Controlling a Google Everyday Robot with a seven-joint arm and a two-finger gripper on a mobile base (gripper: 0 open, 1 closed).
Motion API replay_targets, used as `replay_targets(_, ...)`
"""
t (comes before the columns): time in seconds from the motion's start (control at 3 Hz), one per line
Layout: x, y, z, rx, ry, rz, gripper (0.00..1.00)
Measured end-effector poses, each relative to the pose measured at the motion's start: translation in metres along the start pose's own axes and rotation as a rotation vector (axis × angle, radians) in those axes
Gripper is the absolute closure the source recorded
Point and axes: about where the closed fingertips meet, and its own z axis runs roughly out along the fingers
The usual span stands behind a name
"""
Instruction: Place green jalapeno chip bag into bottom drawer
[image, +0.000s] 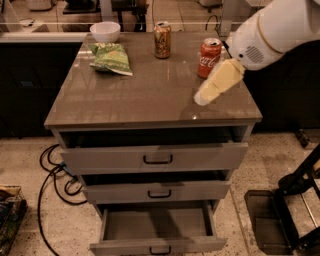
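Two cans (162, 33), one bowl (105, 31), one green jalapeno chip bag (111, 57); gripper (219, 83) above cabinet top (145, 97), state unclear.

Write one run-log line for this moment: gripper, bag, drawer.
gripper: over grey cabinet top, near red soda can | crinkled light-green chip bag: on top, beside white bowl, not held | grey bottom drawer: open

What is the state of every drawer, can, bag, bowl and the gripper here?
green jalapeno chip bag: lying flat on the cabinet top, back left.
bottom drawer: open the widest, nothing seen inside.
middle drawer: slightly open.
top drawer: slightly open.
red can: upright.
tan can: upright.
white bowl: upright.
gripper: over the top's right side, beside the red can.
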Motion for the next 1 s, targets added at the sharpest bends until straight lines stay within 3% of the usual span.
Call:
replay_targets(0.33,-0.044,-0.015,0.035,-0.013,-0.081,0.005,0.00)
replay_targets(0.67,-0.073,-0.017,0.059,-0.041,-0.107,-0.025,0.00)
replay_targets(1.0,-0.073,-0.017,0.059,-0.042,-0.107,-0.025,0.00)
